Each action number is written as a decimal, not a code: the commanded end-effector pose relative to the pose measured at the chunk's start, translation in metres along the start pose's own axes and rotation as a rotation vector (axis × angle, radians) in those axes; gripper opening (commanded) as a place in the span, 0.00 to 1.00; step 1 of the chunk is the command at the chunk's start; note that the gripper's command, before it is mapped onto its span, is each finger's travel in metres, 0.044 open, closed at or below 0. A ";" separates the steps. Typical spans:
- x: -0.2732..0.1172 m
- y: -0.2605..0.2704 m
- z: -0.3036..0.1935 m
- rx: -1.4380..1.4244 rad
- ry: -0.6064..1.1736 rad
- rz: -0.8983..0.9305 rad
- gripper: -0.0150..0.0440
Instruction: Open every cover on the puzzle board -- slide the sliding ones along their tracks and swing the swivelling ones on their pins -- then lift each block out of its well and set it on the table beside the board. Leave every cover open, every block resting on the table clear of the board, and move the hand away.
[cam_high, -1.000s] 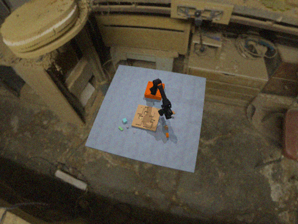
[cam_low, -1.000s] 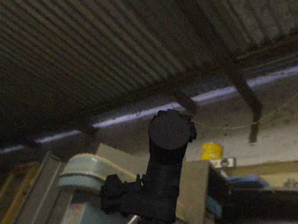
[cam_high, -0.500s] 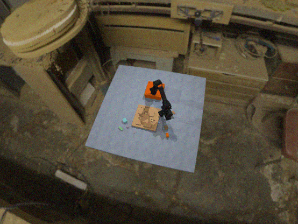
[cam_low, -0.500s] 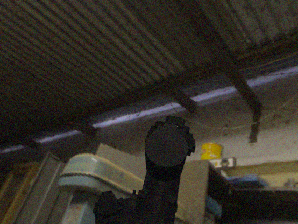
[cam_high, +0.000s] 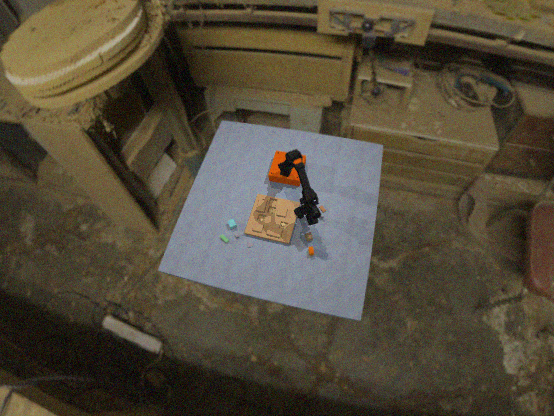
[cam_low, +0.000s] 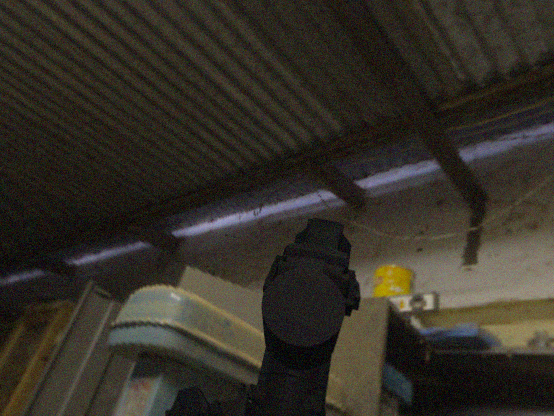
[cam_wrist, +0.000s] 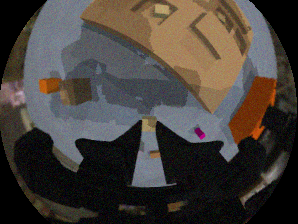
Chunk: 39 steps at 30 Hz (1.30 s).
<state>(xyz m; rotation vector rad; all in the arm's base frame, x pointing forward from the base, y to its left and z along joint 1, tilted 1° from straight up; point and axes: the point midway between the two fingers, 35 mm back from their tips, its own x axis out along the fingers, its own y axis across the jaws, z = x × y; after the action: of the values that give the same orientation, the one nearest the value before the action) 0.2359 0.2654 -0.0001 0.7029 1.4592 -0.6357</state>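
My gripper (cam_wrist: 148, 123) is shut on a small tan block (cam_wrist: 149, 123), held at the fingertips above the table beside the board. In the top view the hand hides the fingertips. The tan puzzle board (cam_high: 254, 220) (cam_wrist: 175, 55) lies flat, with covers and dark slots on it. A pale yellow block (cam_wrist: 161, 10) shows in a recess of the board. On the table beside the board lie an orange block (cam_high: 311, 250) (cam_wrist: 48, 85), a brown block (cam_high: 309, 236) (cam_wrist: 76, 91), a cyan block (cam_high: 231, 224) and a green block (cam_high: 224, 238). How far each cover is open is too small to tell.
An orange box (cam_high: 277, 175) (cam_wrist: 250, 110) stands behind the board, by the arm's base. A small magenta piece (cam_wrist: 200, 133) lies near the board's corner. A small orange-tan piece (cam_high: 322, 209) lies beyond the hand. The exterior view shows only the arm and background.
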 end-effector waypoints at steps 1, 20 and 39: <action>0.009 -0.004 0.000 0.005 0.000 -0.011 0.39; 0.024 -0.004 0.001 0.000 -0.001 -0.005 0.52; -0.002 -0.003 0.000 0.002 -0.001 -0.006 1.00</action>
<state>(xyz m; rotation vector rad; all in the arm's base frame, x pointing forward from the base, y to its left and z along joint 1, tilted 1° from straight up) 0.2312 0.2606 -0.0102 0.6865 1.4661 -0.6538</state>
